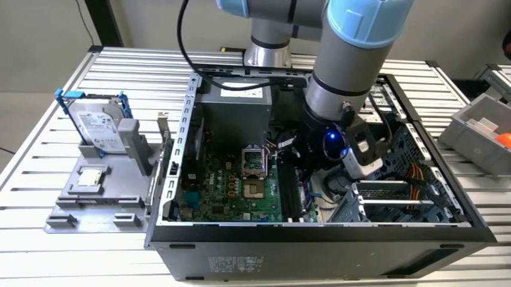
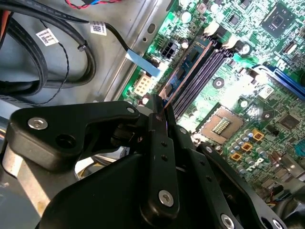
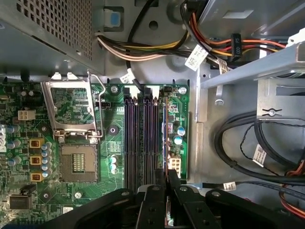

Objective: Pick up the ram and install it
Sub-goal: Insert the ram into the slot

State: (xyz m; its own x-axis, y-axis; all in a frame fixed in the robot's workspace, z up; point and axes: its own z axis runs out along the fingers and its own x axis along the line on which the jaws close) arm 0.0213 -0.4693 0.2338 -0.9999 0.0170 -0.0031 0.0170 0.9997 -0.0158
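The ram (image 3: 165,138) is a thin dark stick seen edge-on, standing along the outermost memory slot beside the empty black slots (image 3: 138,138). In the second wrist view the ram (image 2: 188,67) runs away from the fingertips over the same slot row. My gripper (image 3: 167,183) is shut on the near end of the ram, its black fingers (image 2: 157,143) pressed together around it. Whether the stick is seated in the slot I cannot tell. In the exterior view the arm's wrist (image 1: 331,140) reaches down into the open computer case (image 1: 319,239) above the motherboard (image 1: 231,191).
An open processor socket (image 3: 76,162) lies beside the slots. Cable bundles (image 3: 248,152) and the power supply (image 1: 231,113) crowd the case. Outside, a grey fixture (image 1: 96,206) carries a hard drive in a blue frame (image 1: 100,125) and a small square chip (image 1: 90,177). A grey bin (image 1: 479,128) stands at the exterior view's right.
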